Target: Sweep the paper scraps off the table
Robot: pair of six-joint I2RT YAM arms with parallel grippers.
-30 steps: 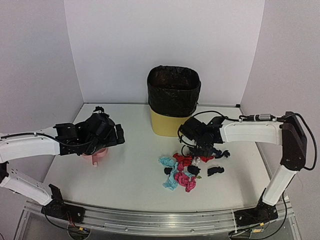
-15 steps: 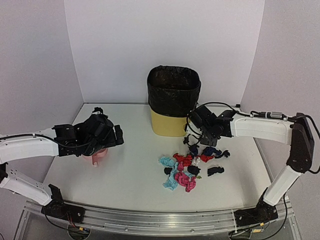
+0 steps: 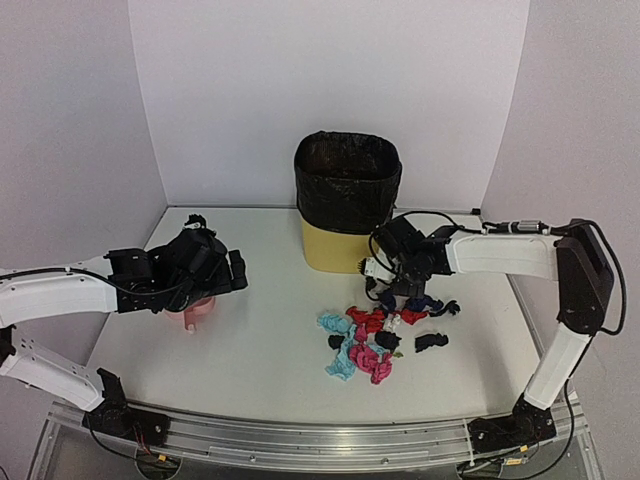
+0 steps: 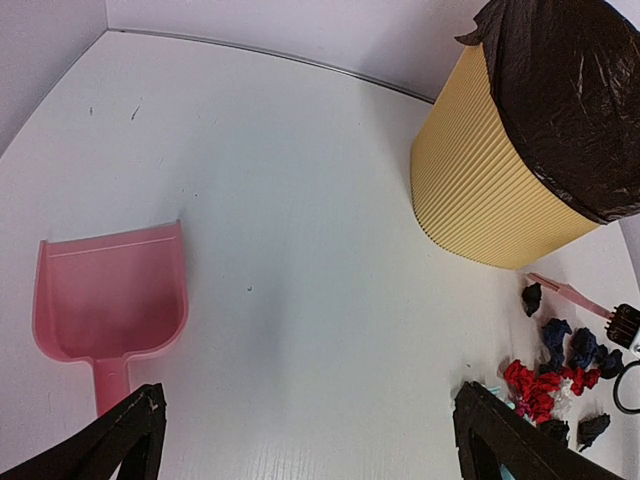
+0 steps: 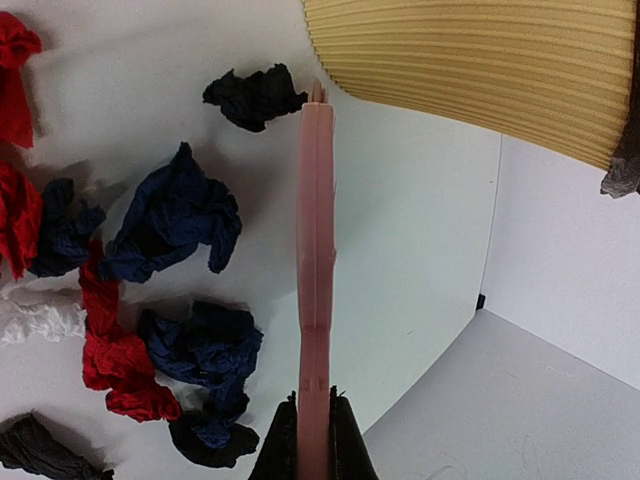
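**Gripping the brush at the far rim of the scrap pile**

The right hand (image 5: 313, 412) is clamped on the handle of a pink brush (image 5: 316, 250), low over the counter (image 3: 270, 310) beside the foot of the yellow bin (image 3: 335, 248) with its black liner. The paper scraps (image 3: 368, 322) lie in a loose heap on the counter's right half. The heap starts just under and in front of this hand and spreads toward the near rail. In the right wrist view, navy, red, black and white bits lie to the left of the brush. One black bit lies by its tip, close to the bin wall.

The left hand (image 4: 310, 425) is spread wide and grips nothing. It hangs over the left side of the counter, well apart from the scraps. A pink dustpan (image 4: 112, 292) lies flat there, its handle pointing toward the left hand's finger.
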